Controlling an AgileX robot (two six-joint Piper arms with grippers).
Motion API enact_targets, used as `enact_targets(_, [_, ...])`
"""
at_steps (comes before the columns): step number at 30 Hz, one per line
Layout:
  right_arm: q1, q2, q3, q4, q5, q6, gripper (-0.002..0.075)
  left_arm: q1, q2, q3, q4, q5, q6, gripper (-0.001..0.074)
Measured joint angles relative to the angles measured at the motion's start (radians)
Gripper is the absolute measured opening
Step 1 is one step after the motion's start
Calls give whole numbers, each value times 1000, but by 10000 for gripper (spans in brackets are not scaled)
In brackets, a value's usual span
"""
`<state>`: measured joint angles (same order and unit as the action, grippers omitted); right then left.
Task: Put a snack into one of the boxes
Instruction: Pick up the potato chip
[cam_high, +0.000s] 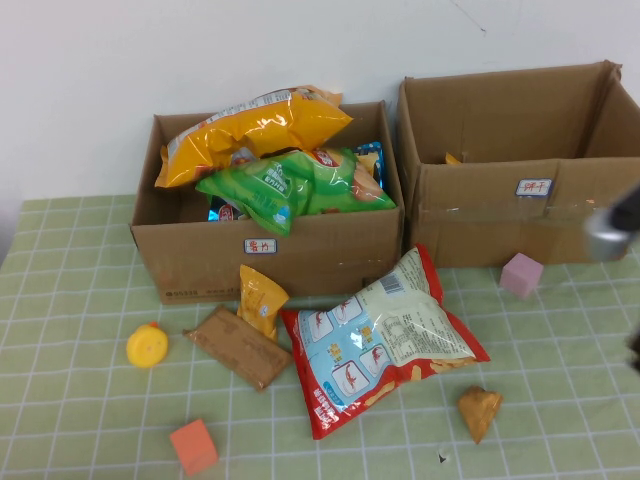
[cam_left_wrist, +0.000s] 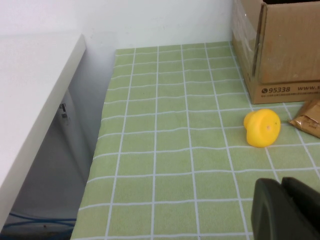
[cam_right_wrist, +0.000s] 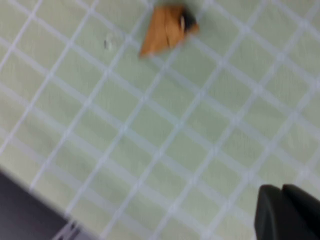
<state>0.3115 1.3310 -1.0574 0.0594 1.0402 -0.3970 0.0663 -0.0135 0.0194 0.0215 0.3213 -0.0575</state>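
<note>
A large red and white chip bag (cam_high: 385, 340) lies on the green checked table in front of two cardboard boxes. A small orange-yellow snack packet (cam_high: 261, 300) leans by a flat brown packet (cam_high: 238, 346). The left box (cam_high: 270, 255) is piled with yellow and green snack bags. The right box (cam_high: 500, 215) looks nearly empty. My left gripper (cam_left_wrist: 281, 184) is shut and empty, high over the table near the front left, short of a yellow duck toy (cam_left_wrist: 262, 128). My right gripper (cam_right_wrist: 282, 190) is shut and empty above the table near a brown triangular snack (cam_right_wrist: 167, 27). The right arm (cam_high: 610, 232) shows blurred at the right edge.
A yellow duck toy (cam_high: 147, 345), an orange cube (cam_high: 193, 445), a pink cube (cam_high: 521, 274) and the brown triangular snack (cam_high: 479, 410) lie on the table. The table's left edge (cam_left_wrist: 97, 165) drops off beside a white surface (cam_left_wrist: 30, 90).
</note>
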Motion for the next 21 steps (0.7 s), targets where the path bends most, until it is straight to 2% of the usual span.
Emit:
enact_targets(7, [23,208,-97,60,-129,6,1,0,0,0,0,0,0,-3])
enact_targets(10, [23,298,-151,112,-167,6,63,0,0,0,0,0,0,-2])
enact_targets(12, [23,343,-177,159,-199,6,151,0,0,0,0,0,0,-3])
enact_targets(14, [23,386,-198,220,-232,6,309,0,0,0,0,0,0,-2])
enact_targets(15, [23,401,-205,253,-244,6,358,0,0,0,0,0,0,-3])
enact_targets(18, [23,455,-227,345,-282,6,567,0,0,0,0,0,0,-3])
enact_targets(21, [26,493,-231,424,-324,4,650,0,0,0,0,0,0,-3])
